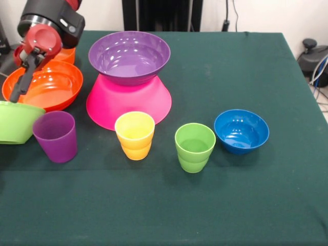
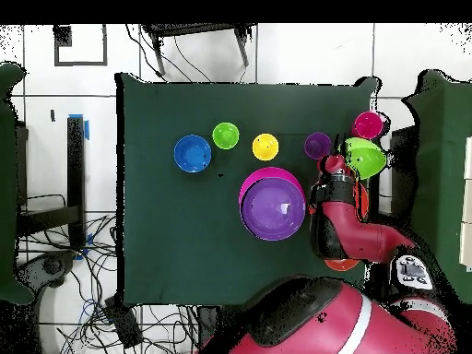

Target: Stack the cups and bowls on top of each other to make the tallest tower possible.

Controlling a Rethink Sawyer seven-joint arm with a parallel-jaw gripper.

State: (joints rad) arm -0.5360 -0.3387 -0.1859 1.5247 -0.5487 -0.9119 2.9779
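front view: three cups are counted in a row on the green worktop (image 1: pixel 246 205): a purple cup (image 1: pixel 56 136), a yellow cup (image 1: pixel 135 135) and a green cup (image 1: pixel 195 147), all upright, the yellow and green ones with ribbed lower halves. five bowls are seen, glossy and round: an upright purple bowl (image 1: pixel 129 56) is set on an inverted pink bowl (image 1: pixel 128 101); a small blue bowl (image 1: pixel 241 130) stands just beside the green cup; a large orange bowl (image 1: pixel 48 86) lies at the left, partly hidden by the arm (image 1: pixel 48 31); a lime green bowl (image 1: pixel 15 122) is cut off by the left edge. whether the fingers are open or closed cannot be told.

overhead view: a fourth cup, the pink cup (image 2: pixel 368 124), is seen near the lime green bowl. cables (image 2: pixel 88 304) are strewn on the floor.
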